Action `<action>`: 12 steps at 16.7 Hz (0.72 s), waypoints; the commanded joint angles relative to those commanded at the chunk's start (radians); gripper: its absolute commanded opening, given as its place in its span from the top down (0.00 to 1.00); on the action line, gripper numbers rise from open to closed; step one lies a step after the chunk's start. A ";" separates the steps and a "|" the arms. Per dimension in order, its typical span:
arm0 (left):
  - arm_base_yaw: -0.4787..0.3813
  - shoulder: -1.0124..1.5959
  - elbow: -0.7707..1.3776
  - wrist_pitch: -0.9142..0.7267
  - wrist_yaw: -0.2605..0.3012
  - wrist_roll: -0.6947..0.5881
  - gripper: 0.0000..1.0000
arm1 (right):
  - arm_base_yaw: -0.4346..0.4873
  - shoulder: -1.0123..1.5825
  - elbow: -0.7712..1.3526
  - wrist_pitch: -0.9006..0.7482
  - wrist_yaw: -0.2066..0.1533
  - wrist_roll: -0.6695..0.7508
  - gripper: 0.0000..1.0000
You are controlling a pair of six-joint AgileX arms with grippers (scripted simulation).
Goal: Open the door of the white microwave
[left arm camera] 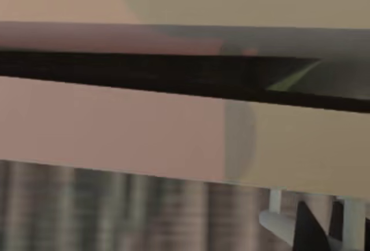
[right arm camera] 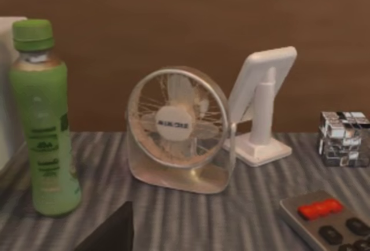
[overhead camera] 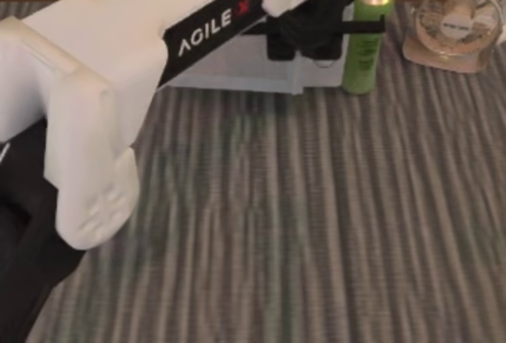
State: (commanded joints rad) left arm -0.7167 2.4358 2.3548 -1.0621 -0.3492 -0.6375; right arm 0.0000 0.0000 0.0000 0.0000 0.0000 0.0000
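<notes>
the left arm (overhead camera: 158,50) carries "agile x" in white letters, the x red, on its black side strip. labels on the green bottle (right arm camera: 43,124) and fan (right arm camera: 173,126) are unreadable.

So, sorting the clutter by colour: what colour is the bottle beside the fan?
Green, cap included; the bottle shows best in the right wrist view, next to the fan.

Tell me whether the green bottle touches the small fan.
Apart. The right wrist view shows striped table between the green bottle and the small fan.
</notes>
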 joint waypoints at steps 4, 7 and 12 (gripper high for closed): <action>0.005 0.006 0.025 -0.030 0.014 -0.009 1.00 | 0.000 0.000 0.000 0.000 0.000 0.000 0.00; 0.005 0.006 0.025 -0.030 0.014 -0.009 1.00 | 0.000 0.000 0.000 0.000 0.000 0.000 0.00; 0.005 0.006 0.025 -0.030 0.014 -0.009 1.00 | 0.000 0.000 0.000 0.000 0.000 0.000 0.00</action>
State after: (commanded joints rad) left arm -0.7117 2.4420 2.3801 -1.0926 -0.3354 -0.6465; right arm 0.0000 0.0000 0.0000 0.0000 0.0000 0.0000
